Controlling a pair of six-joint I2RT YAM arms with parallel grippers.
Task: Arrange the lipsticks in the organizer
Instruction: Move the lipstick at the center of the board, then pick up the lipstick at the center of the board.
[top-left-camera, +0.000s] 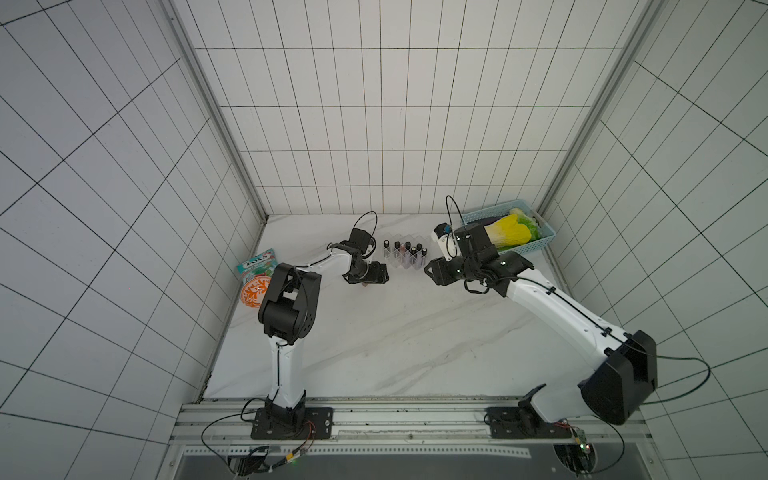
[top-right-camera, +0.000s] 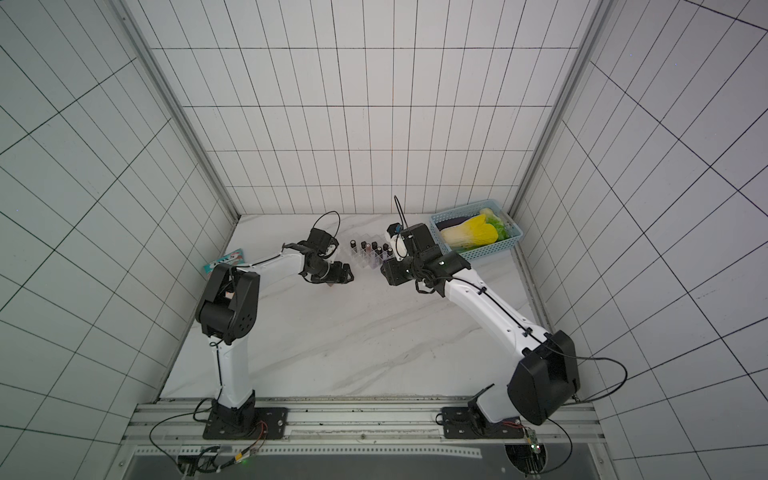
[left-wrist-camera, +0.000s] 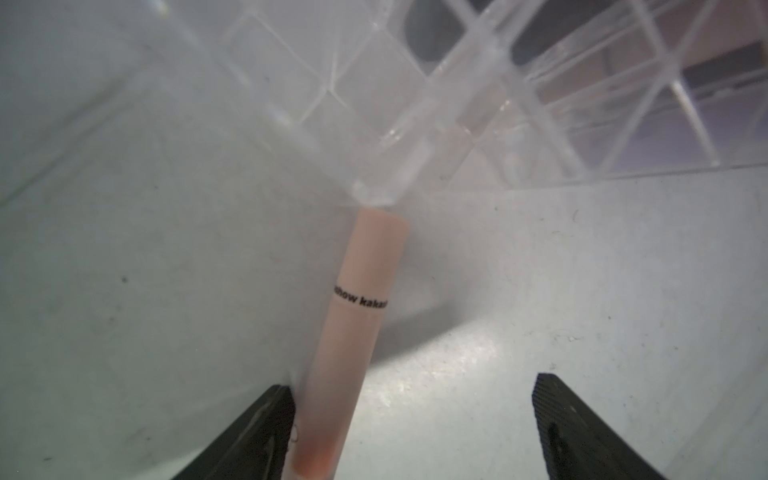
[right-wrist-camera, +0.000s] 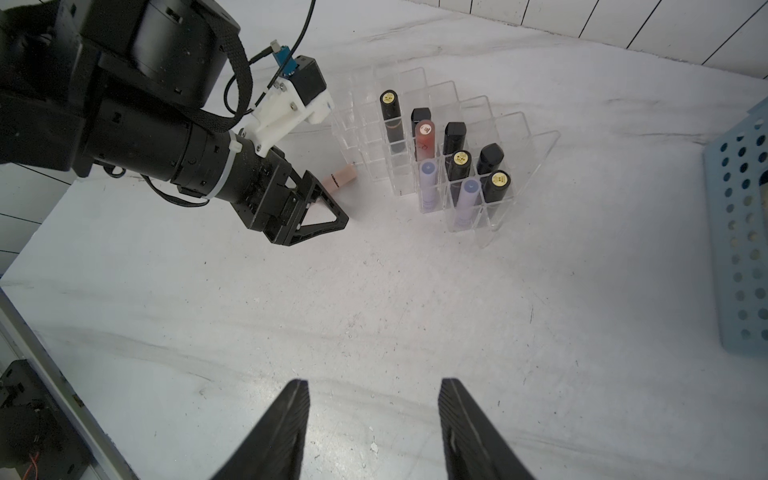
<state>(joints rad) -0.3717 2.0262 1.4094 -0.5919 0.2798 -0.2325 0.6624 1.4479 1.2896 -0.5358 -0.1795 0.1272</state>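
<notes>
The clear organizer (right-wrist-camera: 536, 145) stands at the back of the table, in both top views (top-left-camera: 405, 266) (top-right-camera: 360, 262). Several lipsticks stand upright in it: black ones (right-wrist-camera: 390, 116), two lilac (right-wrist-camera: 428, 183), and a pink-clear one (right-wrist-camera: 424, 139). A slim pink lipstick (left-wrist-camera: 365, 282) (right-wrist-camera: 341, 178) lies on the table, its far end touching the organizer's corner (left-wrist-camera: 324, 83). My left gripper (left-wrist-camera: 411, 395) (top-left-camera: 380, 276) is open around it, and only one finger (left-wrist-camera: 266, 419) touches the tube. My right gripper (right-wrist-camera: 374, 390) (top-left-camera: 432, 270) hovers open and empty, right of the organizer.
A light blue perforated basket (top-left-camera: 536, 245) (right-wrist-camera: 739, 232) holding a yellow-green toy cabbage (top-left-camera: 513, 232) sits at the back right. A teal packet (top-left-camera: 255, 264) and an orange patterned round object (top-left-camera: 254, 293) lie by the left wall.
</notes>
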